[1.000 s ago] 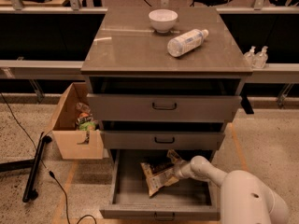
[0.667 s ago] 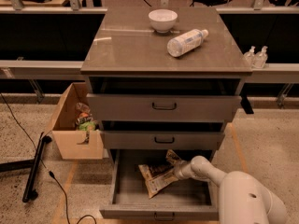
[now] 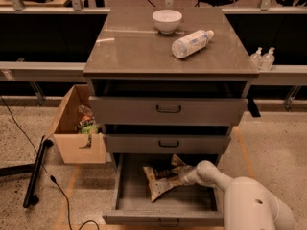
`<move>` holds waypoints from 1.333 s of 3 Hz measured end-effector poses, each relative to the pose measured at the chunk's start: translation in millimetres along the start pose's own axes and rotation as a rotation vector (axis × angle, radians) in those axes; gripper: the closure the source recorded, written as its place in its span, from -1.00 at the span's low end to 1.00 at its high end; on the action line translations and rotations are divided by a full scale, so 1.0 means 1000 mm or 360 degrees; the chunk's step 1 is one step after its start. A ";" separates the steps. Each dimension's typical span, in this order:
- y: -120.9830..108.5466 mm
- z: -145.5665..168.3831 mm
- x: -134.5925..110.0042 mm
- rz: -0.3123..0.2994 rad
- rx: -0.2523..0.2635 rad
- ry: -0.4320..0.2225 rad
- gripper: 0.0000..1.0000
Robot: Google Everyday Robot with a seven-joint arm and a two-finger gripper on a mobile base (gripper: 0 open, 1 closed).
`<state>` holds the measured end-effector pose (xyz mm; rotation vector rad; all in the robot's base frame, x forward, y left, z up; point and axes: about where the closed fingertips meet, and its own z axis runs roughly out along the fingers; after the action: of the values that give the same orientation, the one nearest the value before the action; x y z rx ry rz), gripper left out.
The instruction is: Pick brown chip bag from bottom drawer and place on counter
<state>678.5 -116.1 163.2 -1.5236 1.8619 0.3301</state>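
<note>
The brown chip bag (image 3: 160, 180) lies crinkled in the open bottom drawer (image 3: 125, 195), tilted with its lower end toward the front left. My gripper (image 3: 181, 178) reaches into the drawer from the right, at the bag's right end, on the end of my white arm (image 3: 240, 198). The bag looks slightly lifted at the gripper's side. The counter (image 3: 134, 47) tops the cabinet above, with a white bowl (image 3: 167, 20) and a clear bottle (image 3: 191, 43) lying on it.
Two partly open drawers (image 3: 168, 110) sit above the open one. A cardboard box (image 3: 76, 128) with green-and-red packets stands on the floor at the left. A black pole and cable (image 3: 36, 174) lie on the floor. Two small bottles (image 3: 263, 58) stand on the grey rail at the right.
The bag looks about the same as before. The arm stays in nearly the same place.
</note>
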 end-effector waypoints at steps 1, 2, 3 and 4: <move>-0.006 -0.013 -0.003 0.0066 0.0017 -0.0034 1.00; -0.016 -0.050 -0.013 0.0178 0.0095 -0.0086 1.00; -0.008 -0.097 -0.015 0.0275 0.0154 -0.0081 1.00; 0.009 -0.138 -0.016 0.0364 0.0179 -0.0043 1.00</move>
<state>622.9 -183.6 272.0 -1.2289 2.0023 0.3425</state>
